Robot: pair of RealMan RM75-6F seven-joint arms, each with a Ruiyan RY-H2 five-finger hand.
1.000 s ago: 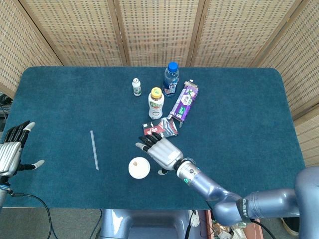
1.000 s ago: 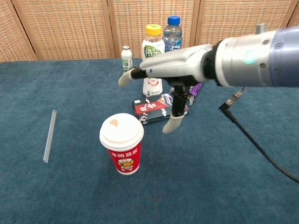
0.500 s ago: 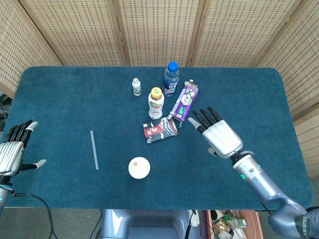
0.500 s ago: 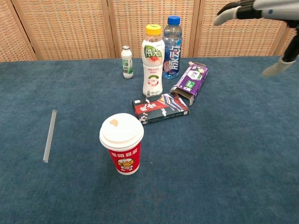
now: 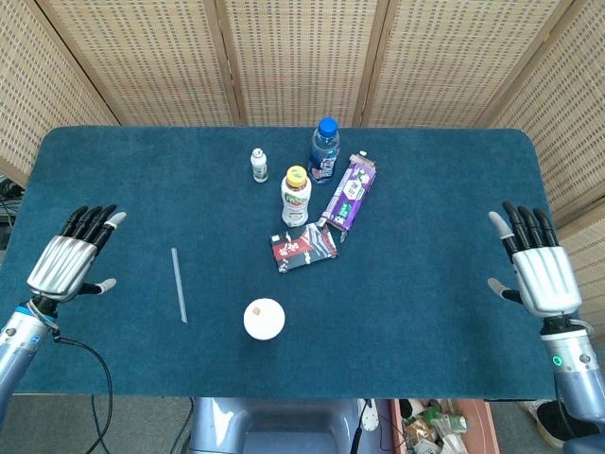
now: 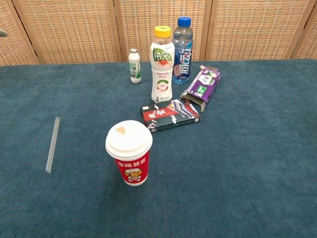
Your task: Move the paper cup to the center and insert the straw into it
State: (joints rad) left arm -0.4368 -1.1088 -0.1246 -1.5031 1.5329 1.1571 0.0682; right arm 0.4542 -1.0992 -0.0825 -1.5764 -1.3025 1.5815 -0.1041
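Observation:
The red paper cup [image 6: 129, 151] with a white lid [image 5: 264, 319] stands upright near the table's front middle. A clear straw [image 5: 179, 285] lies flat on the blue cloth to its left, also seen as the straw [image 6: 52, 144] in the chest view. My left hand [image 5: 71, 263] hovers at the table's left edge, fingers spread, holding nothing, well left of the straw. My right hand [image 5: 535, 267] is at the far right edge, fingers spread and empty, far from the cup. Neither hand shows clearly in the chest view.
Behind the cup lie a dark snack box [image 5: 303, 248] and a purple carton [image 5: 350, 193]. A yellow-capped drink bottle [image 5: 296, 195], a blue-capped water bottle [image 5: 323, 149] and a small white bottle [image 5: 258, 165] stand further back. Wicker screens close the rear.
My right hand has drawn away from beside the cup to the far right edge. My left hand has moved inward toward the straw. Cup and straw have not moved.

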